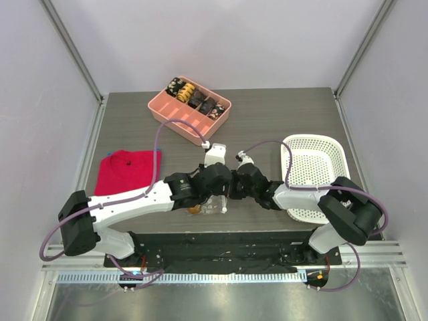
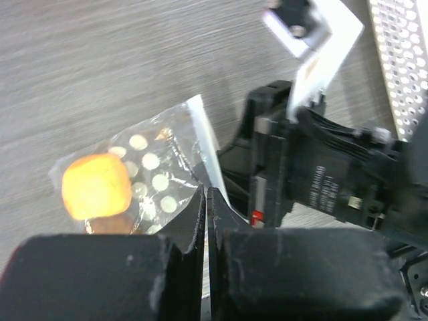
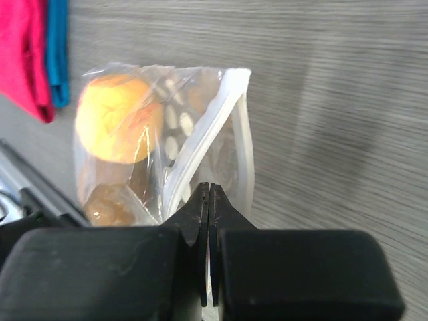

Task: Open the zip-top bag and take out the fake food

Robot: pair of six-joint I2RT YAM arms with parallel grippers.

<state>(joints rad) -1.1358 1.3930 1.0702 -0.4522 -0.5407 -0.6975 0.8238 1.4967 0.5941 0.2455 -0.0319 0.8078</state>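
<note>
- The grey wood-grain table [image 1: 287, 114] fills the middle of the top view.
- The white perforated basket [image 1: 313, 138] sits at centre right.
- The pink divided tray [image 1: 175, 124] stands at upper centre, with dark and yellow-striped pieces in its far compartments.
- The red folded cloth [image 1: 124, 172] lies flat at centre left.
- The left gripper [image 2: 204, 200] and right gripper [image 3: 208, 197] meet at lower centre of the top view, facing each other.
- The left gripper's fingers are pressed together, with nothing between them.
- The right gripper's fingers are likewise closed, pinching a lip of the white zip strip.
- The zip-top bag [image 3: 200, 114] is at the right gripper near the table's front edge, its zip lips slightly parted.
- The fake food [image 3: 117, 127] is inside the bag: an orange piece, with a darker brownish lump just below it.
</note>
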